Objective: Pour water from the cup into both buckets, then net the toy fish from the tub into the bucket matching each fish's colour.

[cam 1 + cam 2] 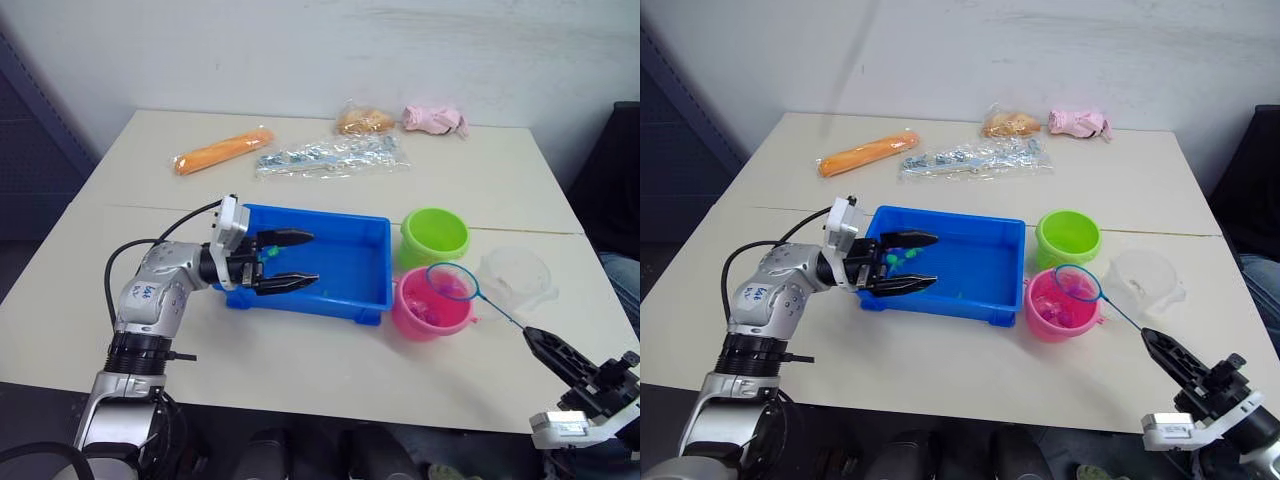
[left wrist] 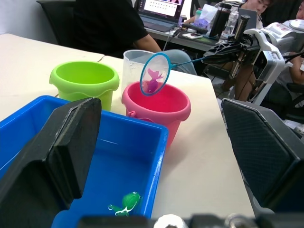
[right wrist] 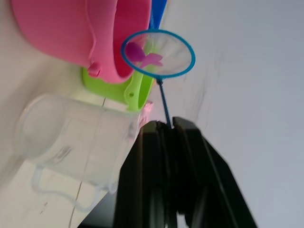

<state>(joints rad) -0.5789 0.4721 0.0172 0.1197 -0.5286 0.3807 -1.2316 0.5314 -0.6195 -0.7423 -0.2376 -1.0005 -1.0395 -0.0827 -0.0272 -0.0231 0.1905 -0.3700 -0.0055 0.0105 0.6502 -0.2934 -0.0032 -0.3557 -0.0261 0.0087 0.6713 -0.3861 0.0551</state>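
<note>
The right hand pinched the net, a pink fish in it, seemingly above the pink bucket. A careless tilt could drop the fish onto the worktop. The left hand gaped wide over the tub.

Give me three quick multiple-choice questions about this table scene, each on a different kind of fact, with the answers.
1. Where is the net's hoop?
A. over the pink bucket
B. inside the tub
C. on the floor

2. What colour is the fish in the net?
A. green
B. pink
C. yellow

3. How do the left gripper's jaws stand?
A. shut on the cup
B. shut on a fish
C. open, holding nothing

Answers:
1 A, the hoop hangs above the pink bucket.
2 B, a pink fish sits in the mesh.
3 C, the left gripper is spread at the tub, over a green fish.
</note>
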